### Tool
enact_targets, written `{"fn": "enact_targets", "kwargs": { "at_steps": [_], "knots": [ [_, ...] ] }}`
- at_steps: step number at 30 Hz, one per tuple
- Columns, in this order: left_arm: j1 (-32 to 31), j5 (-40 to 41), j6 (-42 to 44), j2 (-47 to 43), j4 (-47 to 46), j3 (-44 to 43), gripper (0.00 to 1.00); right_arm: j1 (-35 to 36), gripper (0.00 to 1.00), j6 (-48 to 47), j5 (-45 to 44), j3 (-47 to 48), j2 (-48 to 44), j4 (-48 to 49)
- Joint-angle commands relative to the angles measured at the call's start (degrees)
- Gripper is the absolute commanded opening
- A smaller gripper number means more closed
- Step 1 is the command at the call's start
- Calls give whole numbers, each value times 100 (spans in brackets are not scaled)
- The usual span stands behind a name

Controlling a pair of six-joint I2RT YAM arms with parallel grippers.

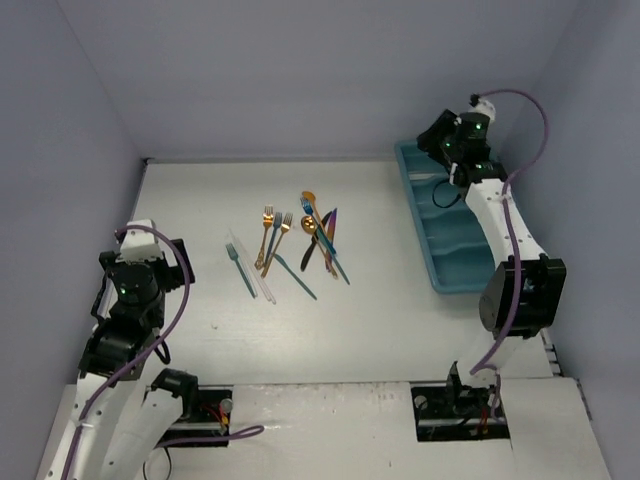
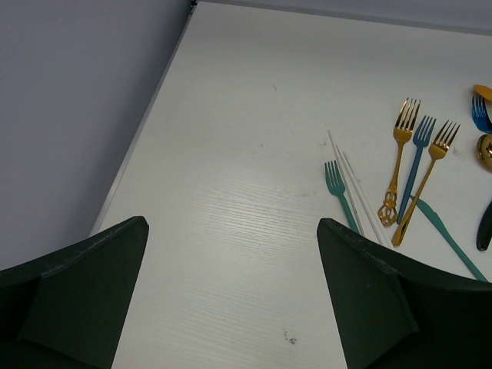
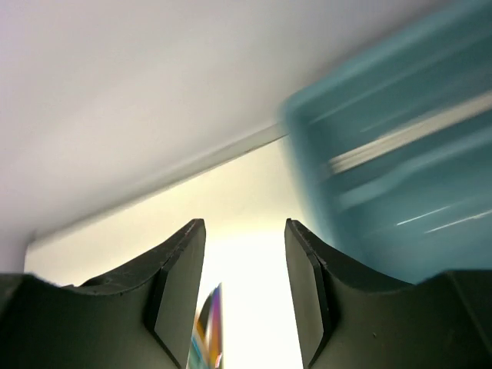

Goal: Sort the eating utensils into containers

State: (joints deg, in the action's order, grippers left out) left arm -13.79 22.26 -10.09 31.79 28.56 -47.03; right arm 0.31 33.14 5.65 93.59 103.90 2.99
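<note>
The eating utensils lie in a loose pile mid-table: two gold forks [image 1: 266,235], a teal fork [image 1: 240,268], thin clear pieces [image 1: 258,272], a teal knife [image 1: 296,276], a gold spoon [image 1: 310,225] and purple-iridescent pieces [image 1: 330,235]. The left wrist view shows the gold forks [image 2: 400,154], a blue fork [image 2: 415,163], the teal fork [image 2: 338,188] and the clear pieces [image 2: 357,188]. The teal tray [image 1: 452,275] lies at the right. My left gripper [image 1: 170,250] [image 2: 231,307] is open and empty, left of the pile. My right gripper [image 1: 437,140] [image 3: 244,284] is open above the tray's far end [image 3: 400,154]; a blurred purple utensil [image 3: 209,330] shows beyond it.
Grey walls close the table at the back and both sides. A dark thing [image 1: 445,195] lies across the tray's far compartments; it is a cable loop from my right gripper. The right arm [image 1: 505,230] reaches along the tray's right side.
</note>
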Motion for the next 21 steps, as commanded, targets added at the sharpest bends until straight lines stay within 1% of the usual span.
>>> {"fn": "enact_targets", "kwargs": {
  "at_steps": [1,6,8,11,13,16,21],
  "knots": [
    [-27,-29,-28,17,-230,-52,90,1054,43,-1314,312,-776,-1052,16],
    [-25,-99,-28,46,-243,-61,90,2347,42,-2010,-2,-1272,-1310,-281],
    [-19,-105,-37,46,-234,-61,90,2991,42,-2441,-495,-1479,-1316,-572],
    [-19,-71,-45,56,-212,-61,90,3779,42,-2642,-945,-1743,-1211,-616],
    [-24,-55,-37,70,-225,-61,90,4259,41,-2606,-1085,-1837,-1058,-629],
    [-26,-83,-37,114,-226,-61,90,4804,40,-2525,-1242,-1864,-714,-625],
    [-24,-73,-37,157,-219,-61,90,5355,39,-2393,-1397,-1654,-77,-633]
  ]
}}
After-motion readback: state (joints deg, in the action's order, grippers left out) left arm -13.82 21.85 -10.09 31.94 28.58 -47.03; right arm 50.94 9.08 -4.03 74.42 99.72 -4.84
